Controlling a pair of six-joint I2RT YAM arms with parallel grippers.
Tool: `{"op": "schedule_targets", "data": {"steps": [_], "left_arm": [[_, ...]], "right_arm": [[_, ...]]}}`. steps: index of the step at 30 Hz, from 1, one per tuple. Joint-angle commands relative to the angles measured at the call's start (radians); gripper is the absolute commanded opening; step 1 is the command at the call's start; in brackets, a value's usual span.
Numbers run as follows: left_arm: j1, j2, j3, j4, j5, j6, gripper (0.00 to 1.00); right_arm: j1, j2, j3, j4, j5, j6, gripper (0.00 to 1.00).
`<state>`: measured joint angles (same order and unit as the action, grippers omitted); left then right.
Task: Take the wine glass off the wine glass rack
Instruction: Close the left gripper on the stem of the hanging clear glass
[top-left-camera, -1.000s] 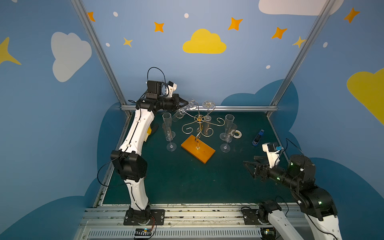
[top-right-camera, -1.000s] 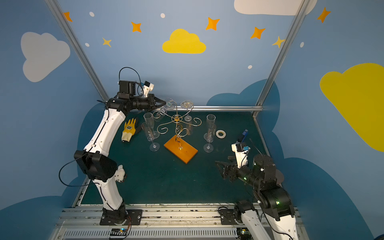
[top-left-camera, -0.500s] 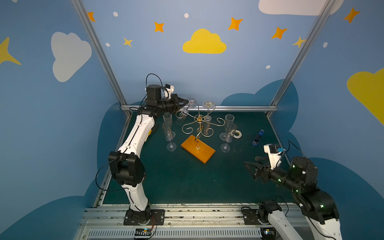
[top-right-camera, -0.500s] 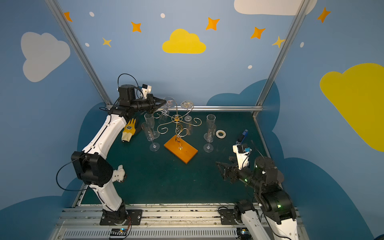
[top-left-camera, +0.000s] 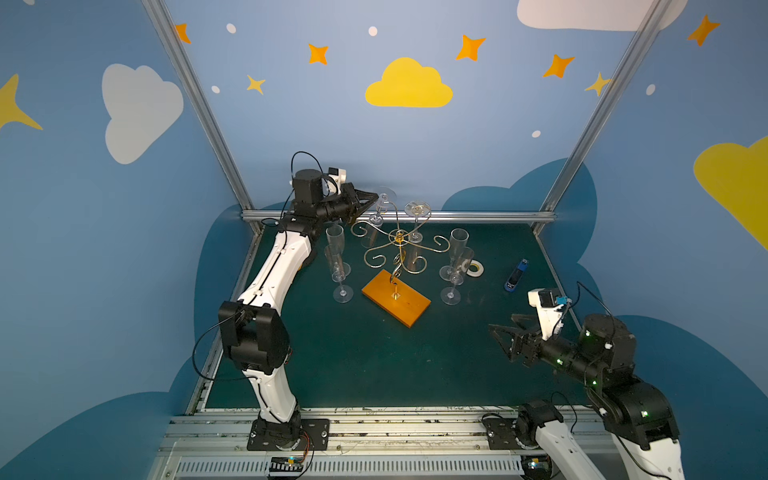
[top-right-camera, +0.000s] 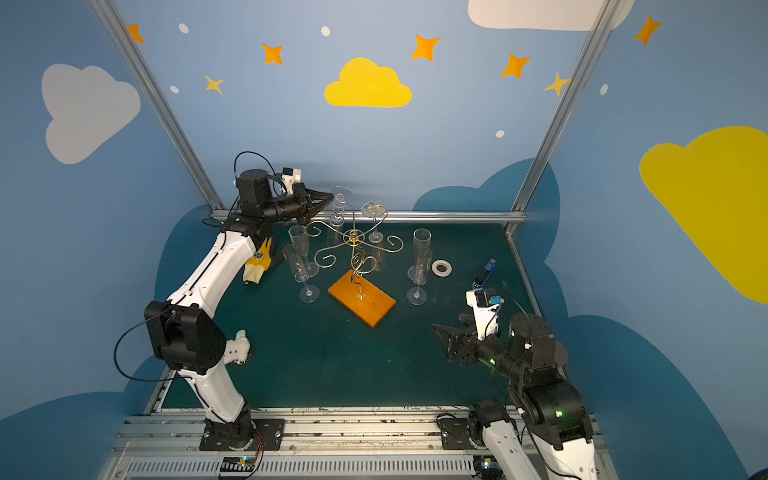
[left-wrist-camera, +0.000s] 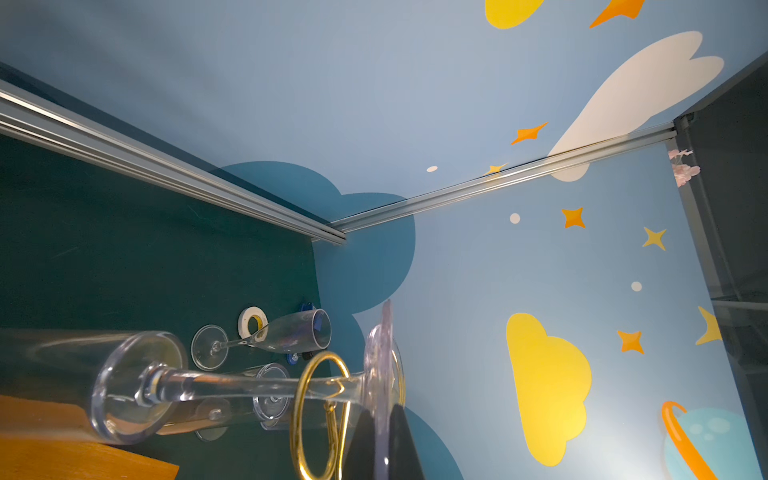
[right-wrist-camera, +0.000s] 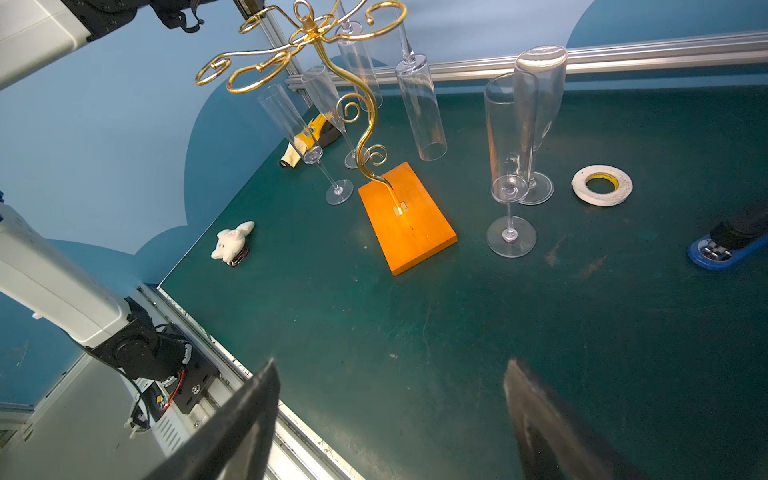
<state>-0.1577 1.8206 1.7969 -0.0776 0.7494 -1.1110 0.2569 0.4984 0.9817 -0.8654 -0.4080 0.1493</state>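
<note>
While the wine glass rack (top-left-camera: 398, 237) stands mid-table on its orange base (top-left-camera: 395, 300), the left gripper (top-left-camera: 374, 198) is at the rack's rear-left arm, its jaws drawn together on the rim of the foot of the wine glass (top-left-camera: 385, 194). That glass hangs bowl-down, its stem threaded through the arm's gold loop (left-wrist-camera: 296, 415). The right gripper (top-left-camera: 501, 322) hovers over the near right part of the table (top-left-camera: 353, 365) — jaws wide apart, well away from the rack.
</note>
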Motion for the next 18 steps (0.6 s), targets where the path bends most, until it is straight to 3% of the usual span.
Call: {"op": "schedule_targets", "data": {"steps": [1,18], "left_arm": [[-0.007,-0.024,0.023,0.062,0.017,-0.024,0.03],[-0.041,0.013,0.054,0.101,0.073,-0.084,0.03]], "right_arm": [[0.002,-0.009,0.005,-0.009,0.004,-0.004,0.84],[0.002,-0.010,0.003,-0.007,0.004,-0.001,0.84]]}}
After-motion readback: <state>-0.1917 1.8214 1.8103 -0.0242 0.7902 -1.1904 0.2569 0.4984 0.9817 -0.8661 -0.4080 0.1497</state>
